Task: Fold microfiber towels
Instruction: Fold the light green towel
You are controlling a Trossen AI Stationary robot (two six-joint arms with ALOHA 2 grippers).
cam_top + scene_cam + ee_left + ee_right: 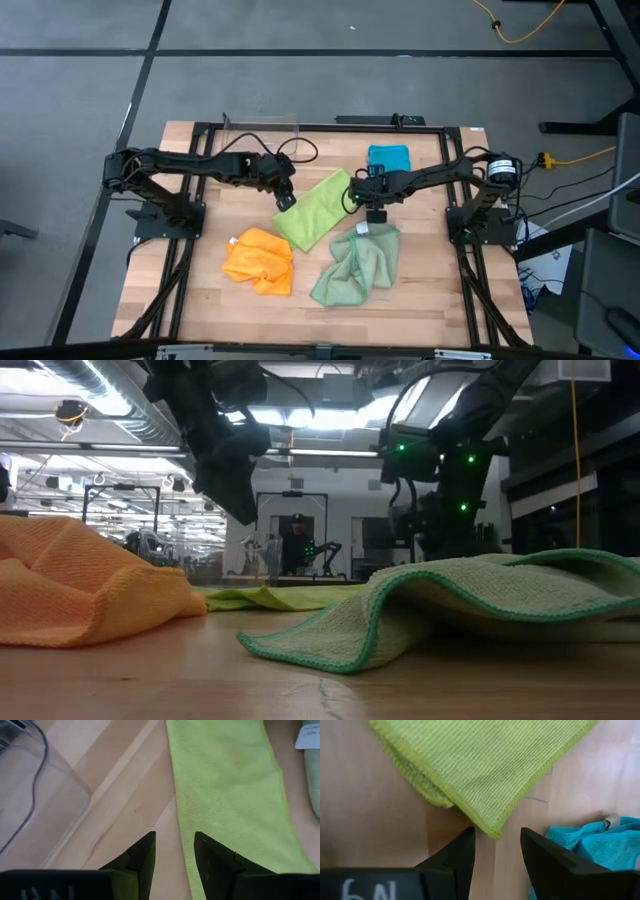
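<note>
The lime green towel (315,208) lies flat in a long folded strip at the table's middle. My left gripper (175,840) hangs open above the strip's left long edge (181,820), near its near end. My right gripper (497,835) is open just over the strip's far right corner (492,830). I see no contact at either gripper. The teal towel (388,157) lies folded at the far right, the orange towel (258,260) crumpled at the near left, and the pale sage towel (355,262) crumpled at the near right.
A clear plastic bin (260,125) stands at the table's far edge, left of centre, close to my left arm. The sage towel's white tag (363,229) lies just below my right gripper. Bare wood shows between the lime strip and the bin (115,795).
</note>
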